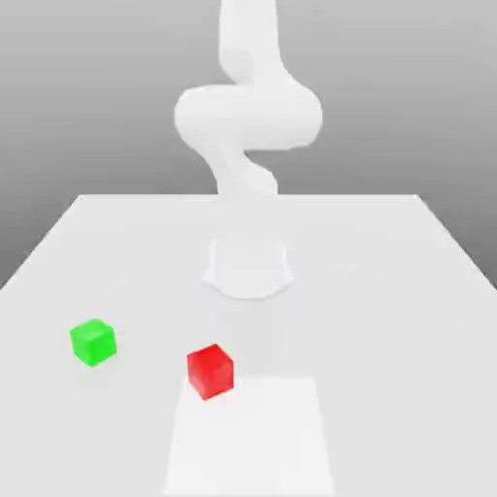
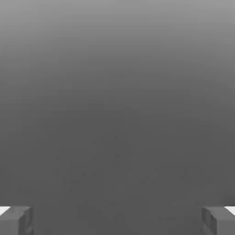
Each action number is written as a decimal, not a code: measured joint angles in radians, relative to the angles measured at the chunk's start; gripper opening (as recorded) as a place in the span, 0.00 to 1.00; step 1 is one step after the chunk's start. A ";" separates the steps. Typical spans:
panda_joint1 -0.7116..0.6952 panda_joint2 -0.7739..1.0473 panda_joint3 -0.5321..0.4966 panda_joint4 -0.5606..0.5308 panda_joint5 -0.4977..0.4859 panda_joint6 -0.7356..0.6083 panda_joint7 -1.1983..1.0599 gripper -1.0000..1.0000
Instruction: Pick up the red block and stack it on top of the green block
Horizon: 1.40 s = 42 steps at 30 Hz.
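Observation:
The red block (image 1: 211, 371) sits on the white table (image 1: 388, 291), near its front and a little toward the exterior view's left of centre. The green block (image 1: 93, 342) rests on the same surface further to the exterior view's left, a short gap away from the red one. In the hand view my gripper (image 2: 117, 221) is open: its grey fingertips (image 2: 16, 220) stand far apart with nothing between them, against a plain grey background. Neither block is touched.
The white arm rises from its round base (image 1: 248, 269) at the middle of the table, behind the blocks. A lighter rectangular patch (image 1: 252, 442) lies on the table's front, just beside the red block.

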 joint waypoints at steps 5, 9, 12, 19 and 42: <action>-0.056 0.151 0.003 -0.153 0.042 0.119 0.151 0.50; -0.101 0.273 0.024 -0.275 0.064 0.214 0.281 0.50; -0.139 0.370 0.049 -0.371 0.074 0.291 0.391 0.50; -0.227 0.603 0.102 -0.585 0.029 0.482 0.691 0.50; -0.197 0.777 0.056 -0.573 -0.018 0.632 0.738 0.00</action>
